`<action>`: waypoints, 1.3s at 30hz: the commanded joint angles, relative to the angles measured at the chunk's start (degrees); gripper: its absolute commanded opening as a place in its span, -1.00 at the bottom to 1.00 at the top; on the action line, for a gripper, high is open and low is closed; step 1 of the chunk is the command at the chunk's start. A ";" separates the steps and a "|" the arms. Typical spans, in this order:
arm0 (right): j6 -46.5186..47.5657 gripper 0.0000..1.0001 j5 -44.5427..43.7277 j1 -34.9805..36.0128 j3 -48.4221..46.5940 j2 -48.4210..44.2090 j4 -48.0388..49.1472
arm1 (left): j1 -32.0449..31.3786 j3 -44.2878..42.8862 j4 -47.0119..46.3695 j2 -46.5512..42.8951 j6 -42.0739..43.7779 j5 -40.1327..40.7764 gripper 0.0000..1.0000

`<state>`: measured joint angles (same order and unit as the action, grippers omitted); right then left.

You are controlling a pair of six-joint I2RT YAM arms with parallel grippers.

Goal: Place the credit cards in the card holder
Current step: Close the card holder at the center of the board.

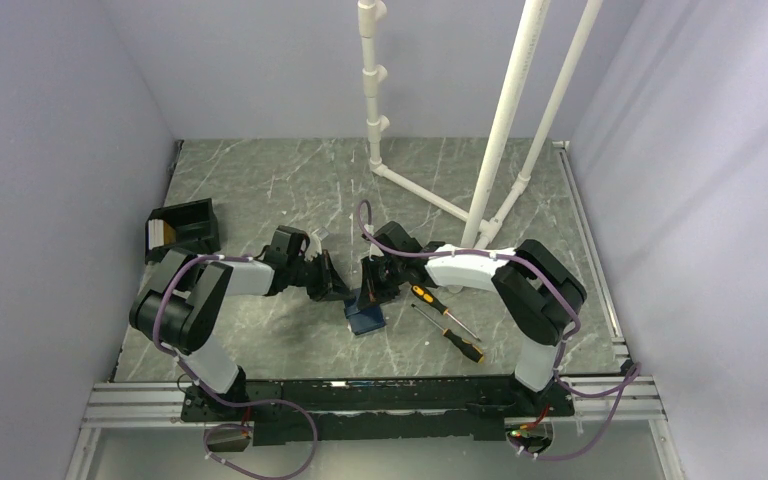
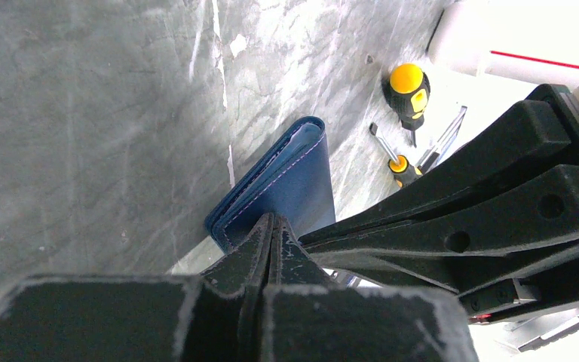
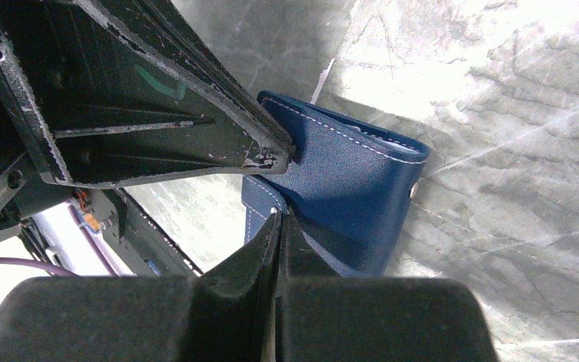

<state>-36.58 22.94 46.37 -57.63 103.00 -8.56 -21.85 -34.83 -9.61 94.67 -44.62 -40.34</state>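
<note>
The navy-blue card holder (image 1: 365, 320) lies folded on the marble table between my two arms. It also shows in the left wrist view (image 2: 294, 177) and the right wrist view (image 3: 354, 196). My left gripper (image 1: 338, 288) (image 2: 271, 220) is shut, its tips at the holder's far left corner. My right gripper (image 1: 370, 292) (image 3: 277, 217) is shut right beside the left one's tips, at a thin flap. A pale sliver shows between the holder's leaves (image 2: 301, 137). Orange-yellow credit cards (image 1: 159, 236) stand in the black box at the far left.
The black open-topped box (image 1: 192, 222) sits at the left wall. Two orange-handled screwdrivers (image 1: 430, 298) (image 1: 457, 341) lie right of the holder, also in the left wrist view (image 2: 408, 87). A white pipe frame (image 1: 480, 205) stands behind the right arm.
</note>
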 commanded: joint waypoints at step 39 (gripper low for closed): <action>3.58 -1.00 -12.97 0.29 10.57 3.88 4.38 | -0.14 1.08 4.15 -2.24 3.12 1.40 -1.00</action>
<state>-37.93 22.46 46.26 -54.85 104.22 -2.04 -21.85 -34.83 -8.16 93.97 -43.53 -40.23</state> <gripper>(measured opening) 0.007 0.010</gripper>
